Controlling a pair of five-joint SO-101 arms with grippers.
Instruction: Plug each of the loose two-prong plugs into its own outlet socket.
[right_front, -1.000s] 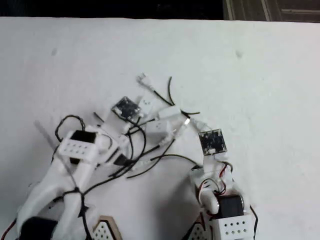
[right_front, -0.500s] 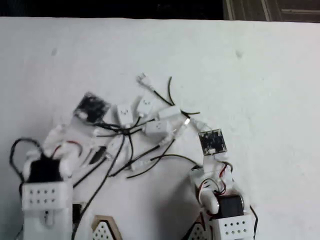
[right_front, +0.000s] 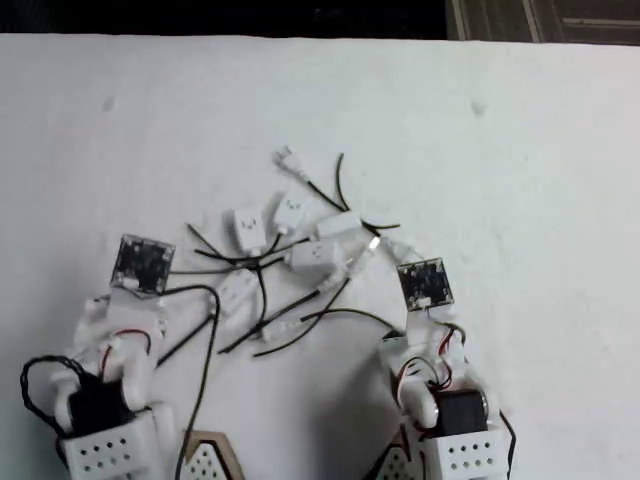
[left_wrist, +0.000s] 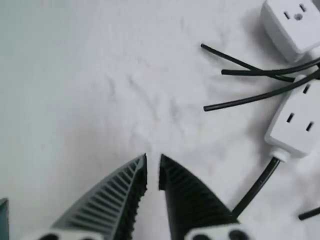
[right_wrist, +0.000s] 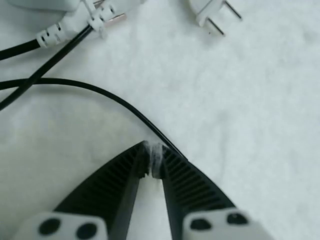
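Apparently left end effector (left_wrist: 152, 159) almost closed, right end effector (right_wrist: 152, 150) pressed together; black cord (right_wrist: 100, 92) cropped.

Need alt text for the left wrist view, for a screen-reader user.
The left end effector, its grey ridged fingers almost together with nothing between them, hovers over the white table. Beyond it lie one white outlet socket, a second socket with a black cord attached, and loose black cables.
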